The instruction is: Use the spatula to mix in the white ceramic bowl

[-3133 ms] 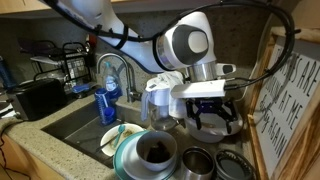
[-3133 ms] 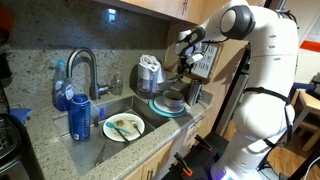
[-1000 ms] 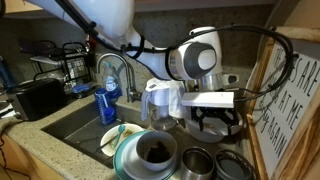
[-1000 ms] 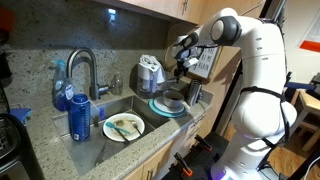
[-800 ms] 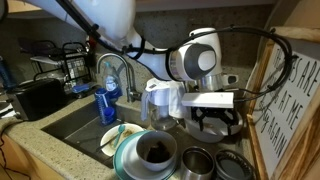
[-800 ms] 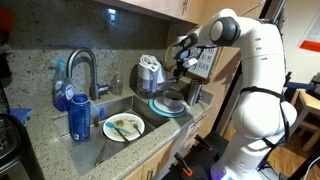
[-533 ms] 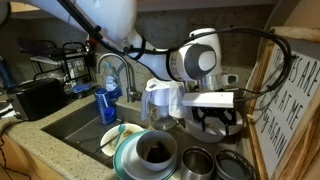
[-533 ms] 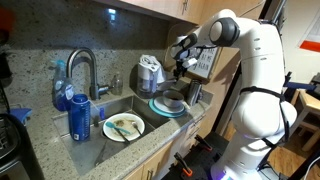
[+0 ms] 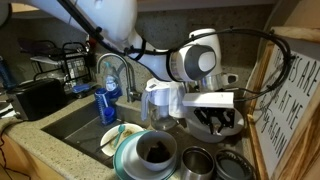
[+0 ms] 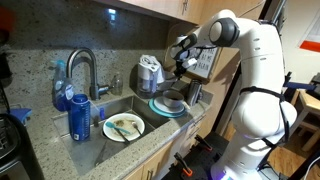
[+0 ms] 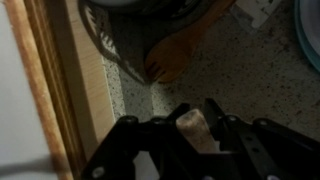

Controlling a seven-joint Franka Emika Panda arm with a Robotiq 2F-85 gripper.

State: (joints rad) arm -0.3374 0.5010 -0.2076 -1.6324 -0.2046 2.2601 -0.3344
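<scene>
A: What changed? Quick.

B: The jaws. A second ago in an exterior view they stood spread wide; now the gripper has pinched in. The arm itself has shifted down and sideways a little, still right of centre in the frame.

A: Pinched on what?

B: In the wrist view the gripper sits at bottom centre with a pale stub between the fingers. That reads as the handle of the spatula. Looks clenched on it, both sides touching. The head's out of view, so I can't confirm the whole tool.

A: The orange-brown thing at upper middle?

B: A wooden utensil lying on the speckled counter. Not touched.

A: Bowl?

B: The white ceramic bowl is at lower centre, dark inside, on a stack of plates, with a tall steel cup and a dark-topped container just beside it on the right. It's below and left of the gripper, apart from it. It's also seen mid-frame under the wrist.

A: So where are we in the task?

B: My read: the pick-up has just happened and no mixing has been done yet. Next it needs to lift and carry the spatula over to the bowl. The risk is a thin handle slipping or twisting in the grip.
</scene>
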